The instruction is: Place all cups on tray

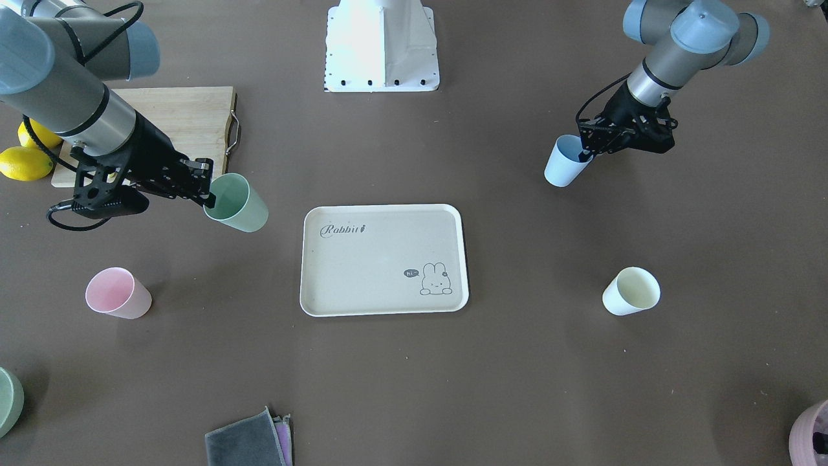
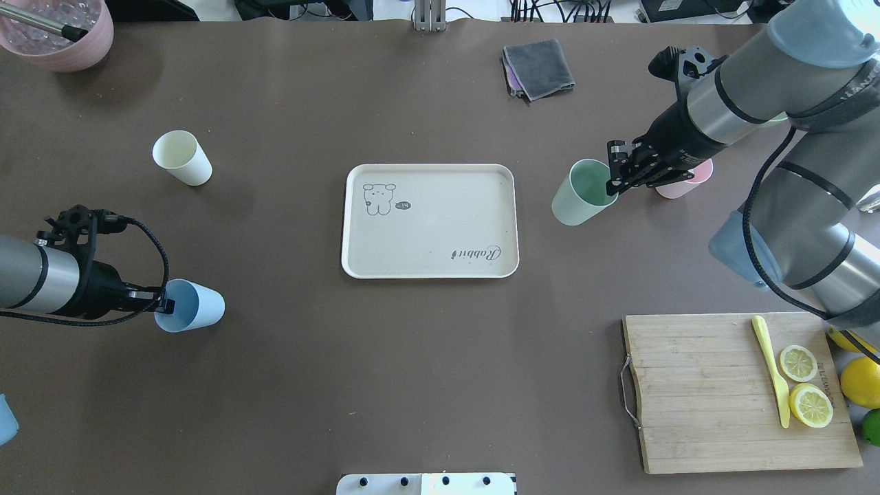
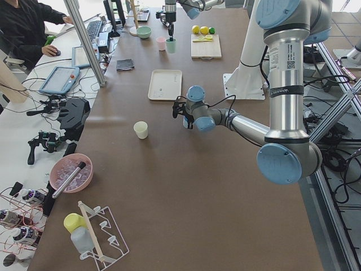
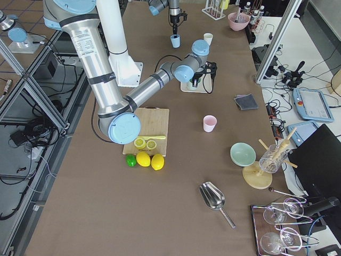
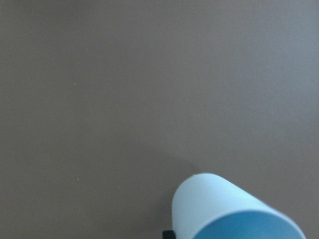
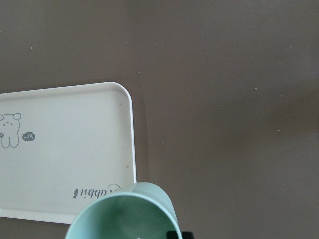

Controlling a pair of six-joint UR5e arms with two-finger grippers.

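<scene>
The beige "Rabbit" tray lies at the table's middle with nothing on it, and also shows in the front view. My left gripper is closing on the rim of the light blue cup, which is upright, left of the tray. My right gripper is shut on the rim of the mint green cup, also upright, just right of the tray. The pink cup and the cream-yellow cup stand upright on the table, apart from the tray and the grippers.
A wooden cutting board holds lemon slices and a yellow knife. Whole lemons lie beside it. A grey cloth lies at the far edge. A mauve-pink container and a sage-green vessel sit at the far corners.
</scene>
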